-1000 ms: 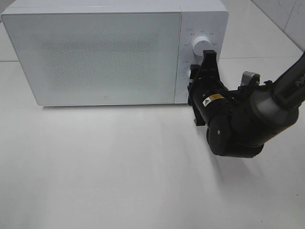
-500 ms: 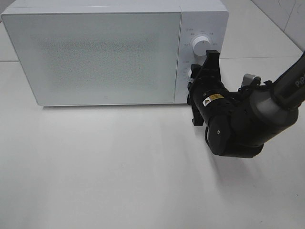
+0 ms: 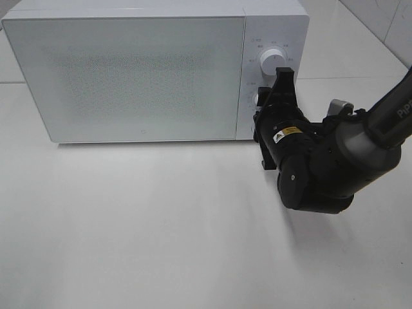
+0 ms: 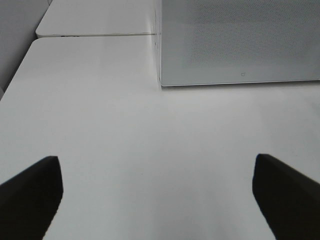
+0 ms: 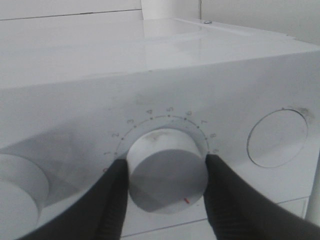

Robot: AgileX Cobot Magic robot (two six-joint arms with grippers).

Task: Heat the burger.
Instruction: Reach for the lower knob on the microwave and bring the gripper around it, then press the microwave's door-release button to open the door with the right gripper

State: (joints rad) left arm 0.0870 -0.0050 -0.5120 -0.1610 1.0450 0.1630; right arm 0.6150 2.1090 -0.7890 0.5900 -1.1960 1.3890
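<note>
burger not showing on any of my feeds, can't say where it sits, microwave door point(image 3: 129, 77) shut and frosted

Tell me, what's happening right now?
Left gripper open over table. Right gripper clamped on microwave dial. Burger not visible, door shut. Nothing blocking.

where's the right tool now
In the exterior high view the right tool is on the right, at the control panel of the microwave, closed on the lower dial below the upper dial.
</note>
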